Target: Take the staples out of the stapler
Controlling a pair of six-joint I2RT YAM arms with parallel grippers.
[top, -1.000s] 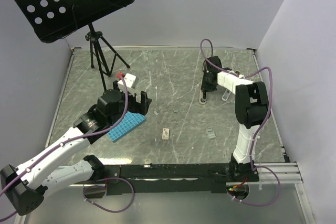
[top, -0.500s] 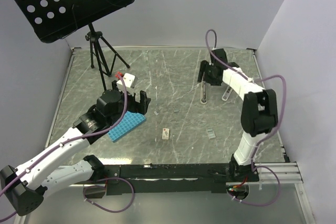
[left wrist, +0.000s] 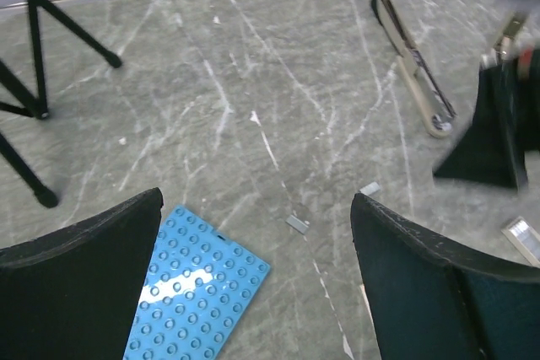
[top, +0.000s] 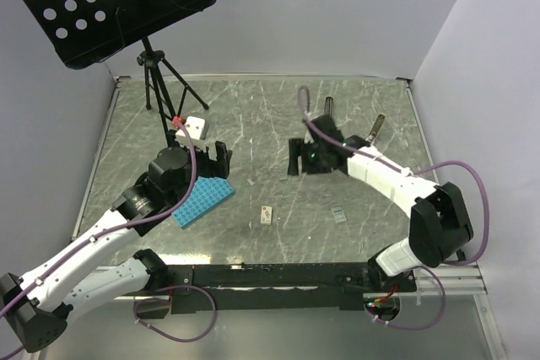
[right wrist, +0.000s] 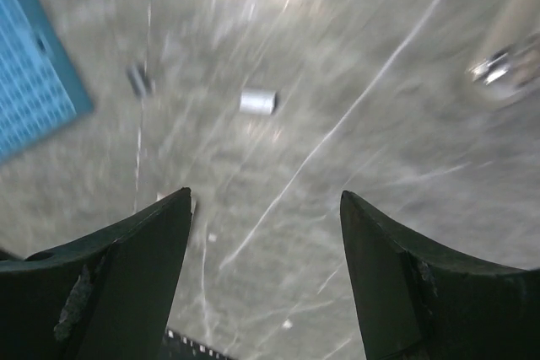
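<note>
The stapler (top: 326, 107) lies at the far middle-right of the table. In the left wrist view it is a long slim strip with a silvery inside (left wrist: 413, 65). A second slim silvery piece (top: 375, 126) lies to its right; I cannot tell whether the two are joined. My right gripper (top: 295, 158) is open and empty, low over the table, nearer and to the left of the stapler. My left gripper (top: 215, 158) is open and empty above the far corner of the blue studded plate (top: 202, 201).
Small grey bits lie on the marble: one (top: 253, 181) beside the plate and a short staple strip (top: 340, 215) at front right. A white tag with a red mark (top: 267, 214) lies at front centre. A black tripod (top: 160, 90) with a perforated stand stands at back left.
My right arm has swung from the far right, by the stapler, left and nearer to the table's middle. The stapler pieces still lie where they were. My left gripper has shifted slightly.
</note>
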